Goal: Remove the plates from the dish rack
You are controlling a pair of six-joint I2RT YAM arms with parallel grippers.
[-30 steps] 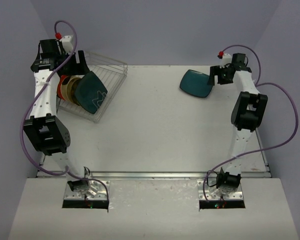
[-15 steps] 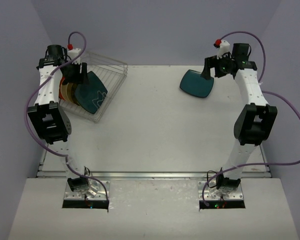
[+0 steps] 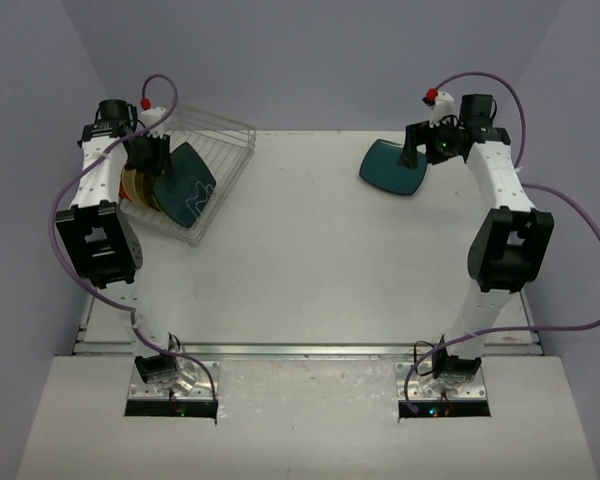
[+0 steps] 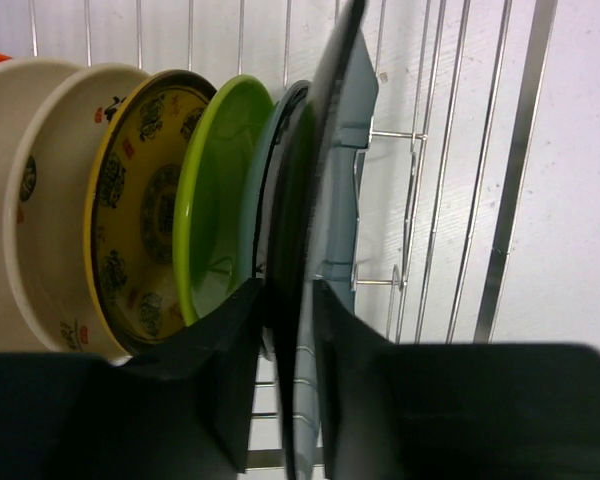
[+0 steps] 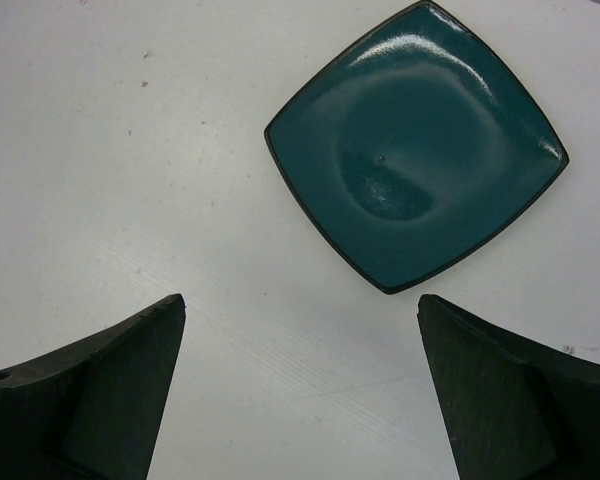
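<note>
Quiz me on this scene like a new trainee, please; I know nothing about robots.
1. True or false: the right end effector hangs open, holding nothing.
2. What does the left end effector straddle? A) the rim of a dark plate B) a wire C) nothing
3. How many plates lie flat on the table, outside the rack?
Key: 1 true; 2 A; 3 one, the square teal plate.

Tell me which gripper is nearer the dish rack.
Left. The left gripper is inside the rack, pinching the front plate by its rim. The right gripper hangs open over the square plate at the far right, well clear of the rack.
</note>
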